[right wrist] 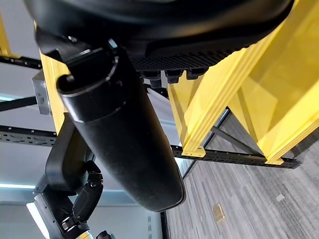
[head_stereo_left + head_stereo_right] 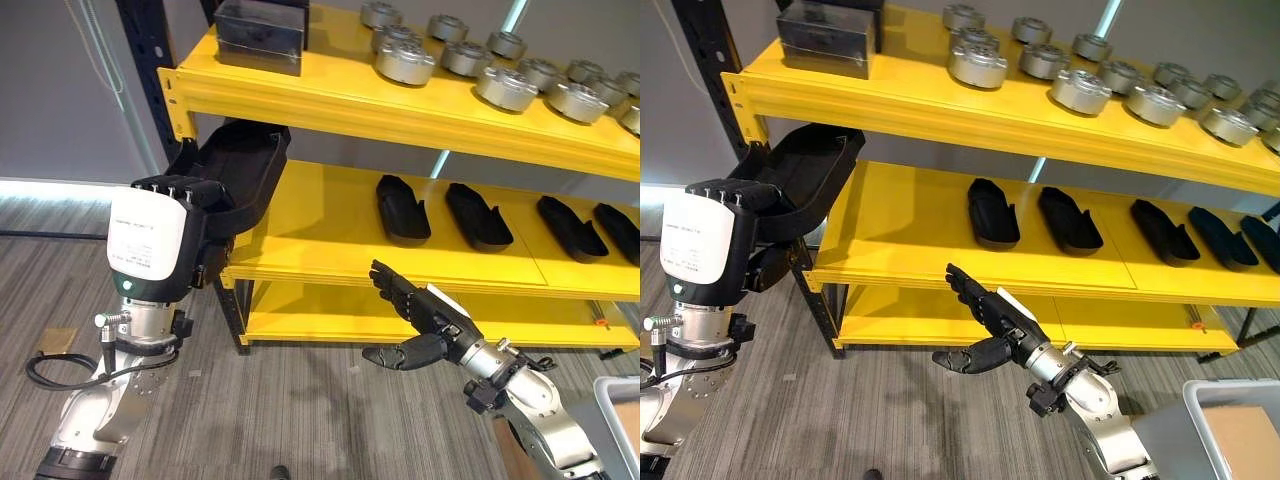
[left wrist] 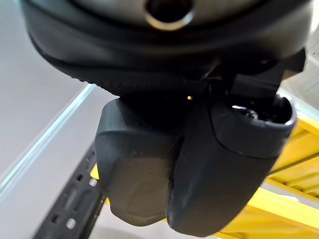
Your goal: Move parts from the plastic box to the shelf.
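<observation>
The left hand [image 2: 190, 215] has its fingers curled round a black part [image 2: 240, 170] and holds it up at the left end of the yellow shelf [image 2: 330, 235]; five more black parts [image 2: 403, 208] lie in a row on the middle board; the right hand [image 2: 425, 325] is spread wide and holds nothing, near the shelf's front; a grey plastic box [image 2: 1230, 430] sits near on the right.

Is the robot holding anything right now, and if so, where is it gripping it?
Yes. The left robot hand grips a black part by its near end, at the middle shelf's left edge. The right robot hand is open and holds nothing.
</observation>
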Tool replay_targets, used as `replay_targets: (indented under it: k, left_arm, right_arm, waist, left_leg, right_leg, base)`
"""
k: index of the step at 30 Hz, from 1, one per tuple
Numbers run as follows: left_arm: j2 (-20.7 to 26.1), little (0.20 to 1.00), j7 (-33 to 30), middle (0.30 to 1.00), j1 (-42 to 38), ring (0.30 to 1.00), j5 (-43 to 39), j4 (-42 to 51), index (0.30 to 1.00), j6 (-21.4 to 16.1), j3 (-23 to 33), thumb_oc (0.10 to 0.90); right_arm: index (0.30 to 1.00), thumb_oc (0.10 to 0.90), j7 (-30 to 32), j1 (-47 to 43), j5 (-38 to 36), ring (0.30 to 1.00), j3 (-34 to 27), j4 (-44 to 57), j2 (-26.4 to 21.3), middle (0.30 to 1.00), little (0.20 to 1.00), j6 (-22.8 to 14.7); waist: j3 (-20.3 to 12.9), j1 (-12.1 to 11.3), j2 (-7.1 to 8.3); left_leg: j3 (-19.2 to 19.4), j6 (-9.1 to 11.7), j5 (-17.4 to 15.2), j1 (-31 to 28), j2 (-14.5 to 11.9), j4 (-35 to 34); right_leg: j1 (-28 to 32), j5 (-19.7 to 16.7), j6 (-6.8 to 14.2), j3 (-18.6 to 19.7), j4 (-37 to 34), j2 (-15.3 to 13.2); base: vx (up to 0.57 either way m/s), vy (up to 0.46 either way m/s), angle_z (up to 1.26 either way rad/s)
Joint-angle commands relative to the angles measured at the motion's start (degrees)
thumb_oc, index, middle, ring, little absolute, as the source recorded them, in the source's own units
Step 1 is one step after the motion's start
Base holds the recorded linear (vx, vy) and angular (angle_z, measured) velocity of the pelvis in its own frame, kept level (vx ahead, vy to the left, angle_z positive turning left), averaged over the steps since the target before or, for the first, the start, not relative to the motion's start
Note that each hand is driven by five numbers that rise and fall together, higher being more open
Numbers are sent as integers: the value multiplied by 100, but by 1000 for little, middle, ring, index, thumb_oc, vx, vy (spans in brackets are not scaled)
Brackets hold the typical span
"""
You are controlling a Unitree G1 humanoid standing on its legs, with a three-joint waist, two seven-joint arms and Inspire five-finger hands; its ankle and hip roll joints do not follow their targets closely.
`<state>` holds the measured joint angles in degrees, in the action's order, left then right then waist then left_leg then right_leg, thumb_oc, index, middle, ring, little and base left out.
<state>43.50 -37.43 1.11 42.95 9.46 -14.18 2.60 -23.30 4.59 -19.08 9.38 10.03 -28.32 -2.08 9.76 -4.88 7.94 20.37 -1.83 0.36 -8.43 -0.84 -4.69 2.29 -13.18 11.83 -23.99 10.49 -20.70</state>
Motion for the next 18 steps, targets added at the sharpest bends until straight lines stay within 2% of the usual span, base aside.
replay_targets:
  k: [1,2,3,4,5,6,8,12,14,18]
  left_arm:
    - [-148,300,-210,300,-750,300,-312,485,300,-161,191,400]
    - [-165,300,-133,300,-764,300,-349,493,300,-115,168,400]
    - [-220,300,-78,300,-867,300,-281,472,300,-83,24,400]
    - [-281,300,37,300,-997,300,-175,472,300,-20,-130,400]
    - [-287,300,42,300,-1057,300,-136,477,300,62,-231,400]
    - [-304,300,58,300,-1123,300,-85,469,300,101,-320,400]
    - [-401,300,205,300,-1177,300,-38,431,300,93,-428,400]
    - [-561,300,149,300,-942,300,-10,495,300,313,-466,400]
    - [-619,300,143,300,-853,300,-91,526,300,432,-442,400]
    - [-730,300,-35,300,-801,300,-363,456,300,569,-410,400]
  right_arm:
    - [1000,900,-196,-391,1,1000,-223,311,-146,1000,1000,-429]
    - [1000,900,-280,-378,56,1000,-209,335,-134,1000,1000,-435]
    - [1000,900,-477,-374,132,1000,-137,409,-122,1000,1000,-470]
    - [1000,900,-558,-420,110,1000,-53,474,-148,1000,1000,-419]
    - [1000,900,-567,-487,105,1000,25,491,-135,1000,1000,-365]
    - [1000,900,-550,-552,117,1000,108,474,-119,1000,1000,-327]
    - [1000,900,-562,-562,174,1000,179,408,-94,1000,1000,-260]
    - [1000,900,-721,-551,307,1000,217,421,-194,1000,1000,-93]
    - [1000,900,-750,-596,291,1000,252,370,-279,1000,1000,-61]
    - [1000,900,-868,-659,330,1000,244,305,-503,1000,1000,-76]
  waist:
    - [-165,139,-339]
    - [-158,156,-336]
    - [-117,266,-233]
    - [-102,356,-147]
    - [-72,386,-88]
    - [-45,393,-82]
    - [-45,444,-79]
    - [-181,433,-177]
    - [-189,440,-221]
    - [-168,479,-285]
  left_leg:
    - [-220,22,-174,82,-375,213]
    - [-215,24,-176,70,-385,202]
    - [-226,154,-163,-8,-447,173]
    - [-298,340,-210,-106,-598,178]
    - [-188,391,-178,-127,-671,191]
    - [-190,442,-228,-187,-762,193]
    - [-368,483,-214,-164,-848,245]
    - [-14,753,111,-205,-1149,104]
    - [13,829,151,-228,-1234,101]
    - [-19,940,336,-62,-1536,183]
  right_leg:
    - [-199,484,66,43,1669,111]
    - [-280,470,47,95,1664,140]
    - [-315,396,34,281,966,245]
    - [-262,236,115,425,87,228]
    - [-351,-60,146,381,-157,118]
    - [-355,-204,221,463,-415,106]
    - [-334,13,225,756,-659,190]
    - [55,627,75,335,-823,471]
    - [163,833,9,331,-815,602]
    - [147,1232,-271,405,-567,823]
  base:
    - [12,43,-31]
    - [62,-179,-21]
    - [242,-456,-9]
    - [220,-558,3]
    - [210,-510,15]
    - [166,-373,15]
    - [244,-334,8]
    - [148,-201,38]
    - [118,-124,-2]
    - [75,-127,-16]
